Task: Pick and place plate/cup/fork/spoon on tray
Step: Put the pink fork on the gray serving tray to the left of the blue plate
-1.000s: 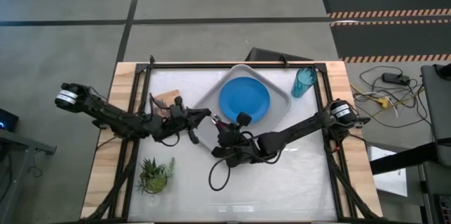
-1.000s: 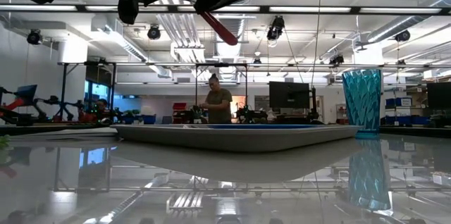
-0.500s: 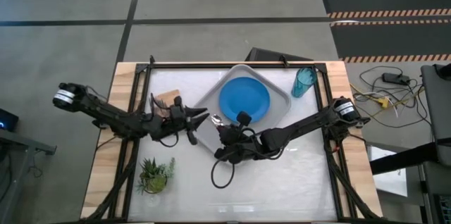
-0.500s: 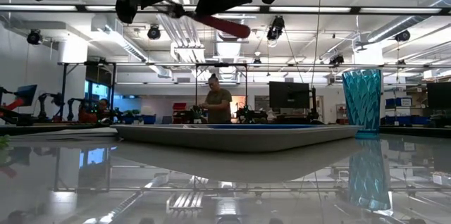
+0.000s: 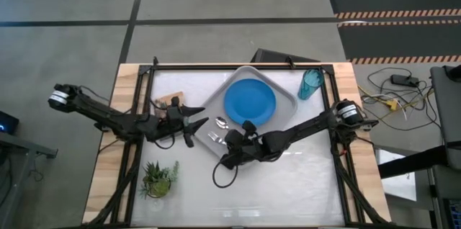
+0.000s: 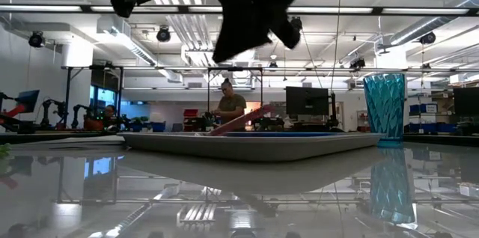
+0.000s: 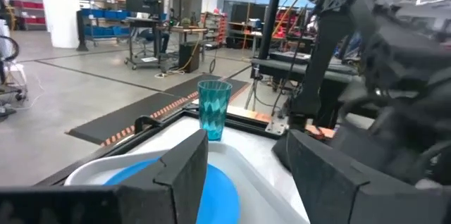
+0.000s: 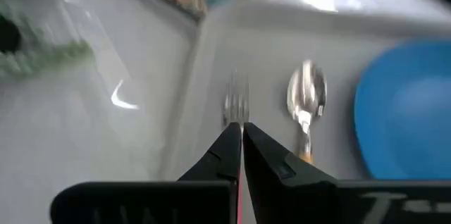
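Note:
The light grey tray (image 5: 285, 111) holds the blue plate (image 5: 250, 102) and the spoon (image 5: 221, 122). The fork (image 5: 214, 138) has its metal head (image 8: 237, 104) down in the tray. Its pink handle (image 6: 243, 118) slants upward. My right gripper (image 5: 226, 143) is shut just above the fork, pointing along it. In the low view a gap shows between this gripper and the handle. My left gripper (image 5: 197, 123) stands open at the tray's left side with nothing between its fingers (image 7: 246, 175). The teal cup (image 5: 311, 83) stands on the table by the tray's far right.
A small potted plant (image 5: 158, 178) stands near the table's left front. A wooden board (image 5: 169, 101) lies left of the tray. Bare table stretches along the near edge. A person (image 6: 228, 107) stands far off in the room behind.
My left gripper has opened and drawn back toward the table's left edge. The fork was high between the two grippers, its handle slanting down. It has come down into the tray and now slants with its head low. My right gripper has moved lower and a little toward the near edge.

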